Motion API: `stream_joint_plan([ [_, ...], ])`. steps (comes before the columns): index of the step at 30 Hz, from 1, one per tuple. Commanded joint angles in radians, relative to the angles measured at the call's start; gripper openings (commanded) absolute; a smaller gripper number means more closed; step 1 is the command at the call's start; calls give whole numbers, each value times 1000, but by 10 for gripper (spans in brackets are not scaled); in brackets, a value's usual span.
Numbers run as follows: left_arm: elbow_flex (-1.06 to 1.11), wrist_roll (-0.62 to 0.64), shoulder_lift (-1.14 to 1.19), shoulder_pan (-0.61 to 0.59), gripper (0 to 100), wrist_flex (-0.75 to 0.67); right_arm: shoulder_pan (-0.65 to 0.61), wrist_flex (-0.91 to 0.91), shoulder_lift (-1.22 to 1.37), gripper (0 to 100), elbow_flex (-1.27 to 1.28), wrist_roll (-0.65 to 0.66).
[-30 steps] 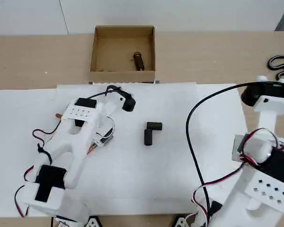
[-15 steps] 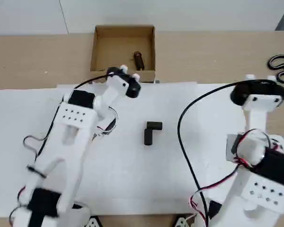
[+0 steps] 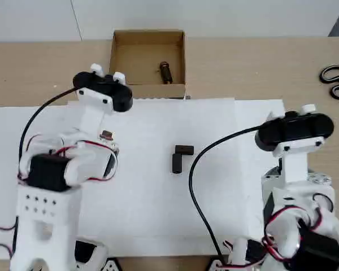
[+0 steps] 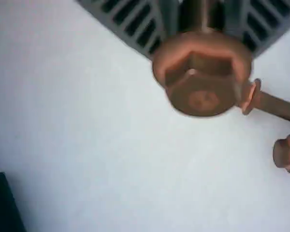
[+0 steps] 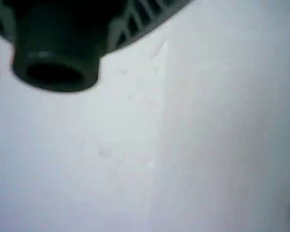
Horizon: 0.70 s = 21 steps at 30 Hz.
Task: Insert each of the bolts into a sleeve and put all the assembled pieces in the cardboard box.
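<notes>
Surface: you have a wooden table (image 3: 243, 62) with a white sheet (image 3: 147, 214) spread over its near part, and an arm at each side of the sheet.
Left gripper: your left gripper (image 4: 197, 12) is clamped tight on a copper-coloured bolt (image 4: 203, 77). Its shank runs up between the jaws and its hex head faces the wrist camera, above the sheet.
Loose bolts: two loose bolts lie on the sheet near each other, one (image 4: 273, 102) on its side, the other (image 4: 286, 153) at the picture's edge.
Right gripper: your right gripper (image 5: 63, 19) is closed around a black sleeve (image 5: 55, 55). The sleeve's open end faces the camera, over the sheet close to its border.
Spare sleeves: two spare sleeves lie mid-sheet between the arms, one (image 3: 184, 150) crosswise, one (image 3: 176, 164) lengthwise, meeting in an L.
Box: the cardboard box (image 3: 148, 39) sits open on the bare table at the sheet's far edge. One assembled piece (image 3: 165, 72) lies inside, toward its right wall.
Scissors: the scissors (image 3: 336, 79) rest at the table's right edge, well apart.
</notes>
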Motion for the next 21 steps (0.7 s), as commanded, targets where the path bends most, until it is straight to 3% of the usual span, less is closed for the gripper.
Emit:
stream_joint_plan([
  [1,58,18,-126,-5,5,-14,-5,1,-62,2,-5,9],
  [7,291,74,-431,-3,5,-178,-10,-48,-278,2,167,-81],
  [15,624,87,-868,-3,5,-379,-10,-193,-541,2,456,-91],
  [21,803,318,-1086,3,5,-423,-12,-277,-665,2,667,-161],
])
